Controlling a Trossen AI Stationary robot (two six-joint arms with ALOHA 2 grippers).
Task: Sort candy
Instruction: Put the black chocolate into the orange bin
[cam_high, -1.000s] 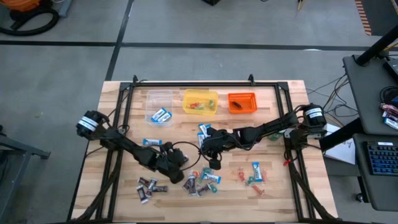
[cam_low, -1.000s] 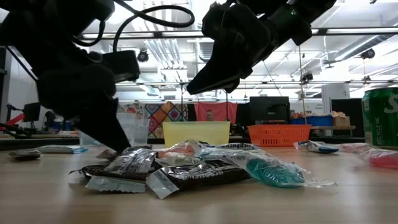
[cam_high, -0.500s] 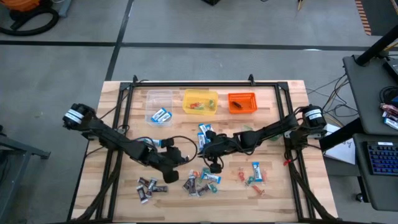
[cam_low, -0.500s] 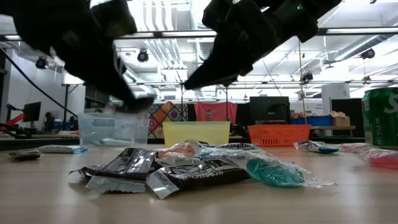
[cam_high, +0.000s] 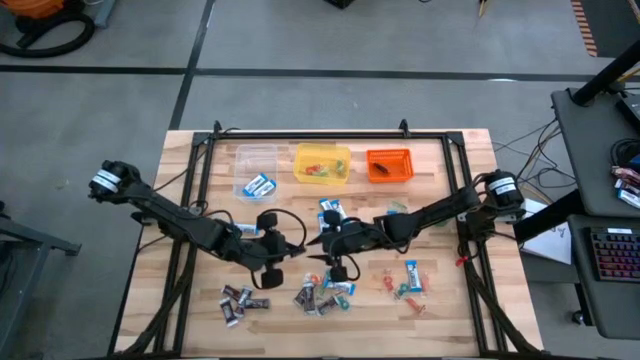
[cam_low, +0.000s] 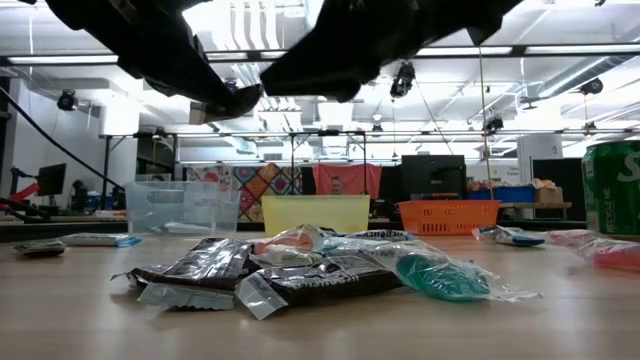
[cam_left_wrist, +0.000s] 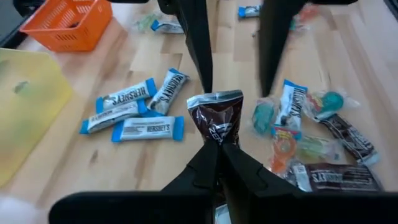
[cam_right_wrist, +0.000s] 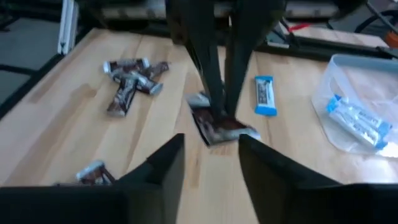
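Note:
In the left wrist view a dark brown wrapped candy (cam_left_wrist: 216, 117) sticks out beyond my left gripper (cam_left_wrist: 217, 150), which is shut on it above the table's middle (cam_high: 298, 252). My right gripper (cam_right_wrist: 211, 142) faces it from the table's right, open, with one finger on each side of the candy's free end and no touch that I can see. More candy lies on the wood: a mixed pile (cam_high: 322, 295), brown ones (cam_high: 240, 298), blue-and-white ones (cam_high: 330, 212) and small coloured ones (cam_high: 405, 280). My left gripper pinches the brown candy between its two fingers at one end of the wrapper (cam_left_wrist: 217, 139). The fingers come from the table's left, slanting down, and lie along the candy. The candy juts out past the fingertips, lifted clear of the table.
Three tubs stand in a row at the far side: a clear tub (cam_high: 256, 165) with blue-and-white candy, a yellow tub (cam_high: 322, 163) and an orange tub (cam_high: 389, 165). A black frame (cam_high: 330, 134) rims the table. A single blue-and-white candy (cam_high: 245, 228) lies just beyond the left arm.
My left gripper has risen from the mixed pile with the brown candy, lifting it clear, and has drawn back a little toward the table's left and far side. My right gripper has shifted slightly toward the left gripper and has opened.

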